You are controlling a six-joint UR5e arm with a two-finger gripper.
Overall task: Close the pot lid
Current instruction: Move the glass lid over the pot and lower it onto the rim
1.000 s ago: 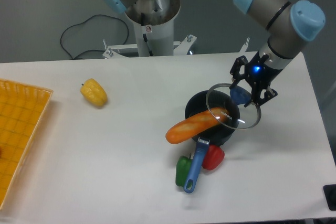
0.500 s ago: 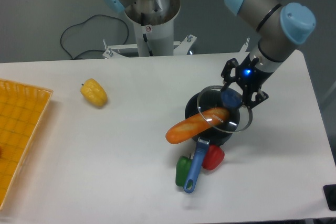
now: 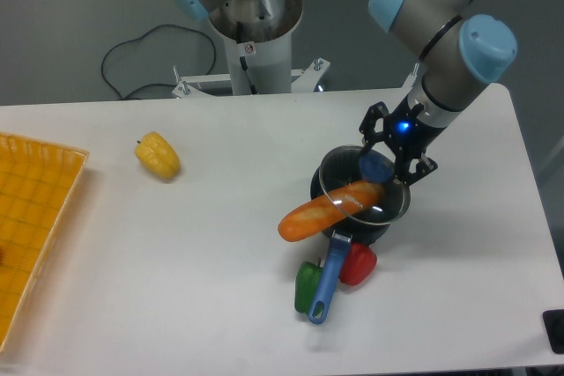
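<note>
Glass lid held over the black pot on the white bench.

On the bench (image 3: 220,244), from left: an orange tray (image 3: 26,217), a yellow pepper (image 3: 158,155), a green pepper (image 3: 307,285), then the pot (image 3: 339,184) with an orange bread loaf (image 3: 326,210) sticking out and its blue handle pointing near. The lid (image 3: 366,189), transparent and metal-rimmed, hangs above it, its blue knob pinched by the claw (image 3: 395,149). Grey wall behind.

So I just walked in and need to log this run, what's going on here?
The arm's claw holds the glass lid by its blue knob, just over the black pot. An orange loaf-like piece sticks out of the pot over its rim, under the lid's edge, so the lid is not yet seated flat. A red pepper and a green pepper lie by the pot's blue handle; a yellow pepper sits apart to the left.
</note>
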